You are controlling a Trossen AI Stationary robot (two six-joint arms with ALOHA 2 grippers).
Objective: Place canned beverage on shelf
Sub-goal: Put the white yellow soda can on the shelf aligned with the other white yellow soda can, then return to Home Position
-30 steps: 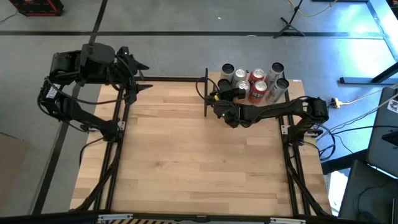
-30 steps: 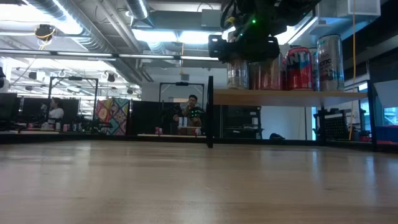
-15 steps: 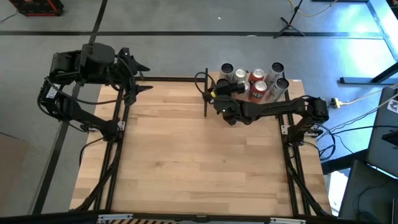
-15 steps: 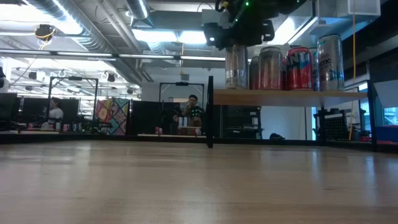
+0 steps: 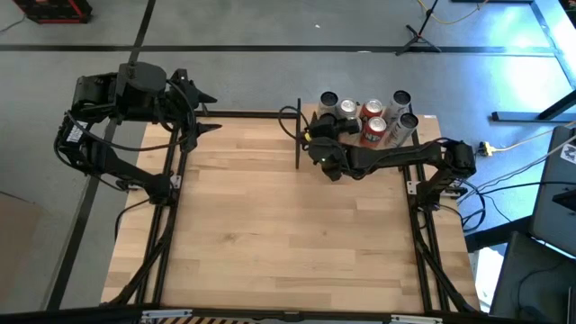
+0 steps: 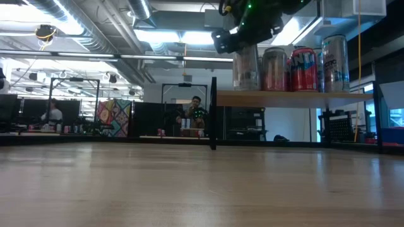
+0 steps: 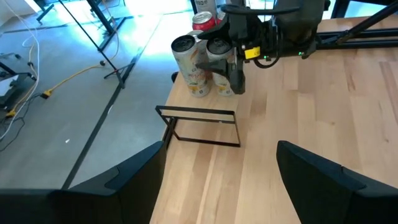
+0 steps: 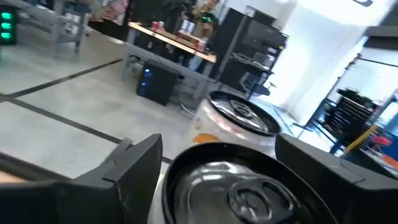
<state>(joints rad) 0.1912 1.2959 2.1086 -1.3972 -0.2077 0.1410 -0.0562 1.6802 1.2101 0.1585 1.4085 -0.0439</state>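
So the right end effector (image 5: 317, 137) is hanging over the near-left corner of the shelf (image 6: 297, 96), with its fingers part open above a silver can (image 6: 246, 66), and it looks like we're just past the set-down step. From the low view the can's base is sitting on the shelf board. The next move, I'd guess, is moving the gripper away. Room is tight though: the other cans (image 5: 373, 121) are packed just beside it, with a red one (image 6: 303, 68) in the row, and the shelf's edge and black corner post (image 6: 214, 113) are right there. The left end effector (image 5: 193, 108) is parked at the far-left bench corner, fingers apart, holding nothing, well out of the way.
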